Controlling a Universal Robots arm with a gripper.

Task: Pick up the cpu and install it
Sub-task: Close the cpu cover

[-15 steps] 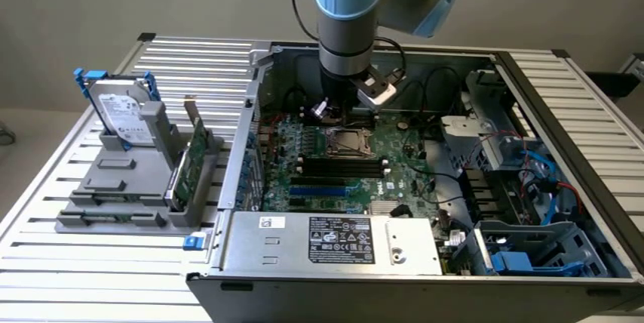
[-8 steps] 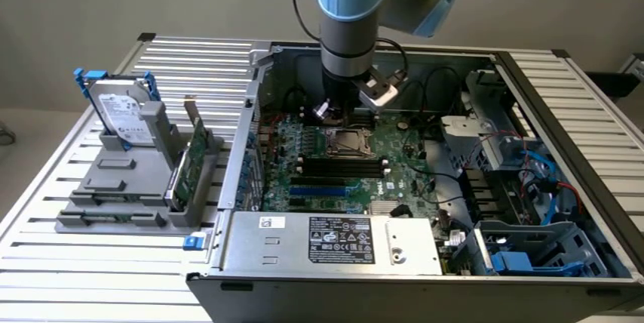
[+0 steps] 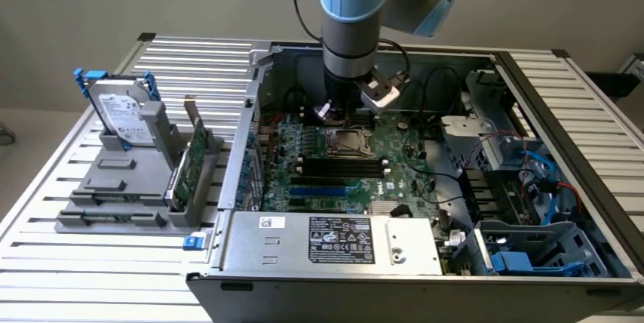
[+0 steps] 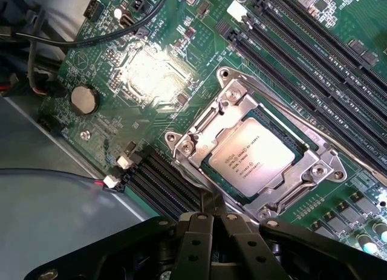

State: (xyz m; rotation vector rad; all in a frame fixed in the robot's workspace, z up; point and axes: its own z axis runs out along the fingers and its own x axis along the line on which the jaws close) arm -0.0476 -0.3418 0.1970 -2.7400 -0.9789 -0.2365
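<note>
Gripper: the gripper (image 4: 213, 214) is hanging with its fingers pressed together and is gripping nothing
Arm: the arm (image 3: 352, 6) is reaching down into the open computer case (image 3: 563, 112), with the tool hovering over the motherboard (image 3: 403, 179)
Cpu: the cpu (image 4: 253, 154) is lying flat in the socket frame (image 4: 199, 126), silvery top facing up with printed text showing
Frame: the metal frame is sitting around the chip's edges, leaving its middle showing through the opening
Cpu and tool: the chip is lying just beyond the closed fingertips and apart from them; the tips are pointing at the frame's near edge, and I cannot tell whether they are touching it
Memory slots: long black slots (image 4: 314, 56) are running alongside the socket on its far side, and more are lying on its near side
Coin cell: a round battery (image 4: 84, 99) is sitting on the board, well apart from the socket
Hard drive: a silver drive (image 3: 126, 115) is standing in a grey holder outside the case, on the exterior view's left
</note>
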